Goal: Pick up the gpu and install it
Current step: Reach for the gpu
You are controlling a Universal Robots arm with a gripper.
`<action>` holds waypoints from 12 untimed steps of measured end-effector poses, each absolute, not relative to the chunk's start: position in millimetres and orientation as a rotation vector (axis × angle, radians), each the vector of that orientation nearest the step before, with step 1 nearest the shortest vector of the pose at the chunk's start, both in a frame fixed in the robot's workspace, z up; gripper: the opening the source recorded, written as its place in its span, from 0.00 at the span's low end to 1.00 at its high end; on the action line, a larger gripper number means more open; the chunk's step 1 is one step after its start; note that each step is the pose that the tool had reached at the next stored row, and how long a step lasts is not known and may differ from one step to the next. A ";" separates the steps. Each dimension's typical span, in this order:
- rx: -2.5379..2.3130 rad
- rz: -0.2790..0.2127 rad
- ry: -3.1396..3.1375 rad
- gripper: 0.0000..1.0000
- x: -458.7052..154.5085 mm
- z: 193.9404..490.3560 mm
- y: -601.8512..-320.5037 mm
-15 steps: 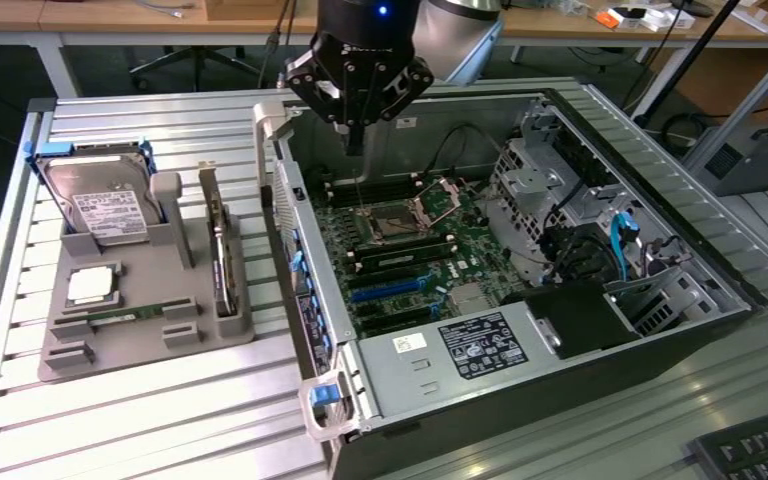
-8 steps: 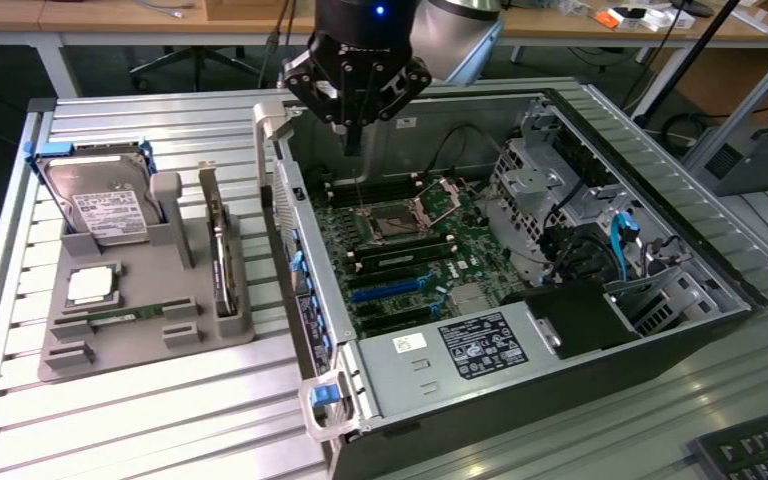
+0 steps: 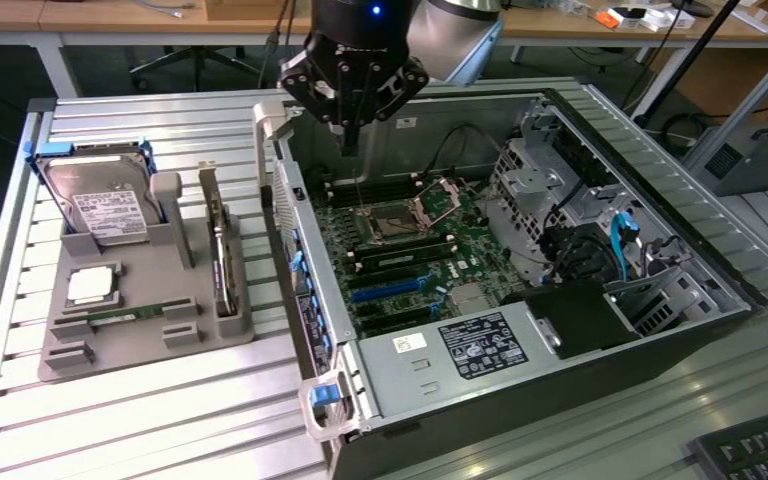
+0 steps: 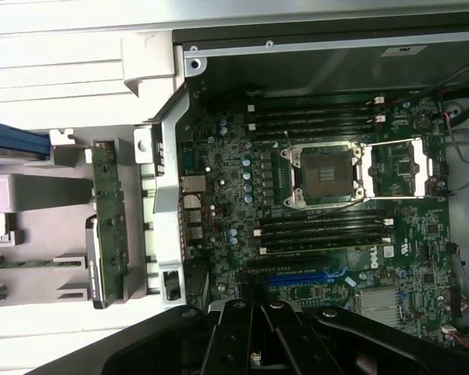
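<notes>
The gpu point(image 3: 220, 255) stands on edge in a grey holder point(image 3: 157, 300) on the table, at the exterior view's left of the open computer case point(image 3: 518, 330). In the wrist view the gpu point(image 4: 109, 226) appears as a thin green board with a silver bracket. My gripper point(image 3: 348, 135) hangs above the far part of the case, over the motherboard point(image 3: 398, 250), well apart from the gpu. Its black fingers point(image 4: 234, 332) are shut together with nothing between them. A blue slot point(image 4: 297, 277) lies on the motherboard point(image 4: 320, 211) well below the gripper point(image 4: 254, 332).
The holder also carries a silver hard drive point(image 3: 107, 210), a processor point(image 3: 91, 285) and a narrow RAM stick point(image 3: 117, 318). The case's side wall point(image 3: 297, 270) stands between holder and motherboard. Drive cages and cables point(image 3: 598, 240) fill the case's right side. A keyboard point(image 3: 758, 450) lies at the corner.
</notes>
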State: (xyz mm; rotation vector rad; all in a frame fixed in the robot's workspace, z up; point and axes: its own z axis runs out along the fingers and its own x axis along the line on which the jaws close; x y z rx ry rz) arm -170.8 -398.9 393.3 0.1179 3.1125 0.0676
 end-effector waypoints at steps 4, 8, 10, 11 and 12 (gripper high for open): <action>0.118 0.068 3.112 0.11 -171.8 393.3 -399.0; 0.118 0.068 3.112 0.11 -172.8 393.3 -399.0; 0.118 0.068 3.112 0.11 -173.5 393.3 -399.0; 0.118 0.068 3.112 0.11 -173.8 393.3 -399.0; 0.118 0.068 3.113 0.11 -174.2 393.3 -399.0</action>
